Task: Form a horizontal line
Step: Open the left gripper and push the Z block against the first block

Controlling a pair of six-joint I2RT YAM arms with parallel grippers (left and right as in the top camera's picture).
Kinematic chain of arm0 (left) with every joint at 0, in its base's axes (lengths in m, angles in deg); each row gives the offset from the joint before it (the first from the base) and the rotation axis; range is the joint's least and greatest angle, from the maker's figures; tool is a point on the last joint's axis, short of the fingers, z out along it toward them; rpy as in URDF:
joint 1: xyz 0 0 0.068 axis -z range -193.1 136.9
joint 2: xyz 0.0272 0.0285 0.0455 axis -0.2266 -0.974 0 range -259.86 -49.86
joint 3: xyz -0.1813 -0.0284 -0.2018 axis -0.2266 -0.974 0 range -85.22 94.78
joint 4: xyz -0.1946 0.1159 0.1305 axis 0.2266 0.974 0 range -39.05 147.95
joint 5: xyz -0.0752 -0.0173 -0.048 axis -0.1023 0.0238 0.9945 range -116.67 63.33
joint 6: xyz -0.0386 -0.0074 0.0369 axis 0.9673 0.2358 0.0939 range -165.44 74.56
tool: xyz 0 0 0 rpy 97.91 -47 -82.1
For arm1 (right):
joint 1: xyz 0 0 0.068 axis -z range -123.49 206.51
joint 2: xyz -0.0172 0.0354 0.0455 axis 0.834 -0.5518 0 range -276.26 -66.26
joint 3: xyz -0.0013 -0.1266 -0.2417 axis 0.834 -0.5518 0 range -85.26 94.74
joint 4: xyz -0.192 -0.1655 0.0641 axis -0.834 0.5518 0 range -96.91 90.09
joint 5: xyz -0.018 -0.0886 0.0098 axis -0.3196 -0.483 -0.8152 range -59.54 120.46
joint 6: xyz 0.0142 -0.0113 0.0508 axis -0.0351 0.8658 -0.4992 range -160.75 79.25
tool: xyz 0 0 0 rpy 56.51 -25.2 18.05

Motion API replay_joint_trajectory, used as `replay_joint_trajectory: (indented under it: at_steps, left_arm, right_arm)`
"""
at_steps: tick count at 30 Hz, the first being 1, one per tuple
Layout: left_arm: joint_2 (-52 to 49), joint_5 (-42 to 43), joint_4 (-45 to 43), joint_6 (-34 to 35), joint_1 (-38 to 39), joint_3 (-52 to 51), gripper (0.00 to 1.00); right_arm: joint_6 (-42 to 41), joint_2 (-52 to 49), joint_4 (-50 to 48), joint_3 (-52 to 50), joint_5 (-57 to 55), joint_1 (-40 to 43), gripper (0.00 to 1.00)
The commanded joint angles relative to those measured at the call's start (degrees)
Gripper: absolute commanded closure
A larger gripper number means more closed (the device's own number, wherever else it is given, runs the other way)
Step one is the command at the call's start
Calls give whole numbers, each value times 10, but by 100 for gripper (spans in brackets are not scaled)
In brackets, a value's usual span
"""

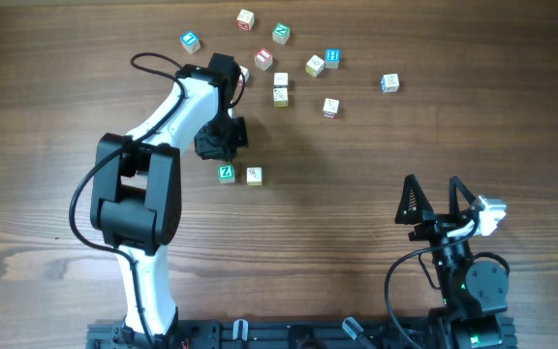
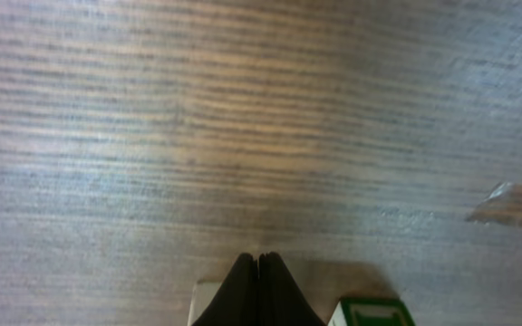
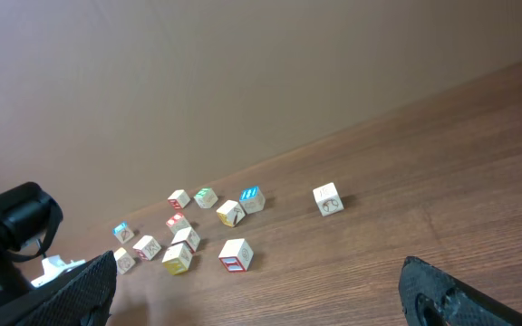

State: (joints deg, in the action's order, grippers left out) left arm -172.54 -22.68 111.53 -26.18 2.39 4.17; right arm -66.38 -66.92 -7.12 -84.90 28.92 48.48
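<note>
Black left gripper (image 2: pixel 258 263) clenched empty in wrist view; overhead shows right gripper (image 1: pixel 432 181) released.

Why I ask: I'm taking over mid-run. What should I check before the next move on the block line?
1. Left hand empty: ok, shut on nothing.
2. Left hand open for the next pick: not ok, fingers together.
3. Right hand out of the way: ok, open, far from the cubes.
4. Placed cubes level: ok, green Z cube and cream cube sit side by side with a slight gap.
5. Enough cubes placed: not ok, just two; loose cubes lie farther back.
6. Left hand's height above those two: cannot tell.
</note>
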Motion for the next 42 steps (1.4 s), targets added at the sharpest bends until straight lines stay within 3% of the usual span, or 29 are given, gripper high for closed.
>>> replay_joint_trajectory:
  at_steps: [1, 8, 11, 17, 42]
  left_arm:
    - [3, -87, -17, 16, -6, -2, 96]
    - [3, -75, 43, 52, -73, -3, 96]
    - [3, -34, 64, 22, -58, -11, 96]
    - [3, -34, 33, 22, -7, -48, 96]
    - [3, -34, 29, 5, 24, -48, 96]
  right_arm:
    - [0, 1, -2, -1, 7, 2, 0]
    - [0, 1, -2, -1, 7, 2, 0]
    - [0, 1, -2, -1, 7, 2, 0]
    - [0, 1, -2, -1, 7, 2, 0]
    - [0, 1, -2, -1, 7, 2, 0]
